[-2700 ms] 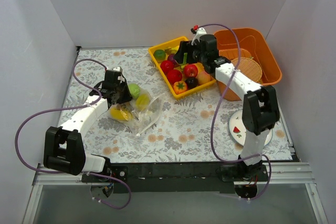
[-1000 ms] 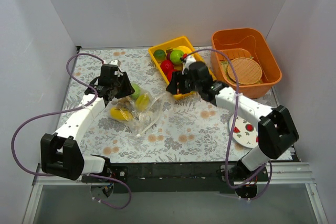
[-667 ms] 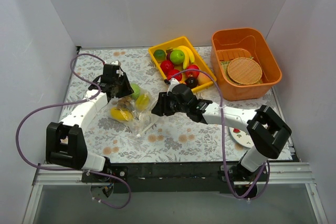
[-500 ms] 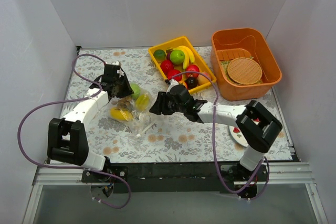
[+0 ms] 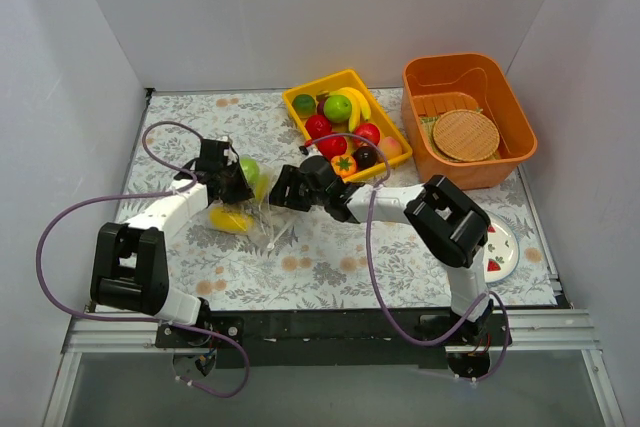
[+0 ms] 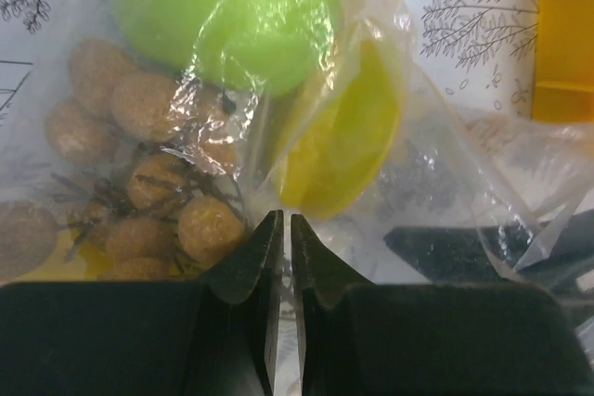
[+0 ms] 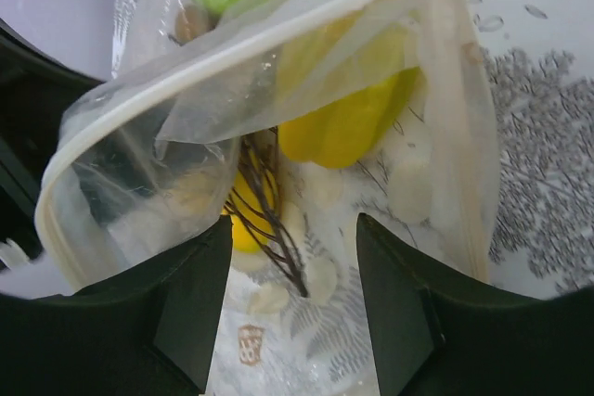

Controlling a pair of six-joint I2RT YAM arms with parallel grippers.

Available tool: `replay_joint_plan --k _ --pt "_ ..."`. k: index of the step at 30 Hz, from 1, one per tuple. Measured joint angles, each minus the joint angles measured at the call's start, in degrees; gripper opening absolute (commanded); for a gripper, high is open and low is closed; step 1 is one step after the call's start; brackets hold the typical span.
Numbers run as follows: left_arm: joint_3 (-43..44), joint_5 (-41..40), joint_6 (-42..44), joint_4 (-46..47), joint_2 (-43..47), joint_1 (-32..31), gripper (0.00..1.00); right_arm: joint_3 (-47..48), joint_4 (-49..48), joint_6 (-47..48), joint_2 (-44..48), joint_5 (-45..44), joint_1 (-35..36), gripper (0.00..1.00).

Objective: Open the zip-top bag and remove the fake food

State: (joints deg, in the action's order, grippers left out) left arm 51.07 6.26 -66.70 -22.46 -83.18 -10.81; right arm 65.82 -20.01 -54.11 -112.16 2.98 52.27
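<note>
The zip-top bag (image 5: 268, 215) lies crumpled on the flowered table, left of centre. It holds fake food: a light green apple (image 5: 248, 169), yellow lemon-like pieces (image 5: 230, 218) and a brownish twiggy bunch (image 6: 158, 183). My left gripper (image 5: 232, 187) is at the bag's left side, its jaws pressed together on the bag's film (image 6: 280, 220). My right gripper (image 5: 281, 192) is open at the bag's right end. In the right wrist view its jaws (image 7: 292, 238) stand either side of the bag's mouth, under the white zip strip (image 7: 232, 62), with the lemon (image 7: 348, 122) just ahead.
A yellow tray (image 5: 300, 122) behind the bag holds several toy fruits, among them a banana (image 5: 358, 105) and an orange tomato-like fruit (image 5: 343, 164). An orange basket (image 5: 512, 112) with wicker mats stands at the back right. A patterned plate (image 5: 503, 252) lies at the right front.
My right arm swung from the yellow tray leftward and down to the bag's right end, its gripper open. My left gripper stayed on the bag and shifted slightly.
</note>
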Motion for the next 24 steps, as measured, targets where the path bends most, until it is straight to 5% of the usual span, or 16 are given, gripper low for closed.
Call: replay_joint_plan --k 9,24 --pt "-3.5 1.0 -0.2 0.5 0.5 0.0 0.09 5.7 0.6 1.5 -3.9 -1.5 1.4 0.62" --pt "0.9 -2.4 -2.4 -3.3 11.5 0.4 0.24 -0.9 -9.7 13.2 -4.0 5.9 3.4 0.57"
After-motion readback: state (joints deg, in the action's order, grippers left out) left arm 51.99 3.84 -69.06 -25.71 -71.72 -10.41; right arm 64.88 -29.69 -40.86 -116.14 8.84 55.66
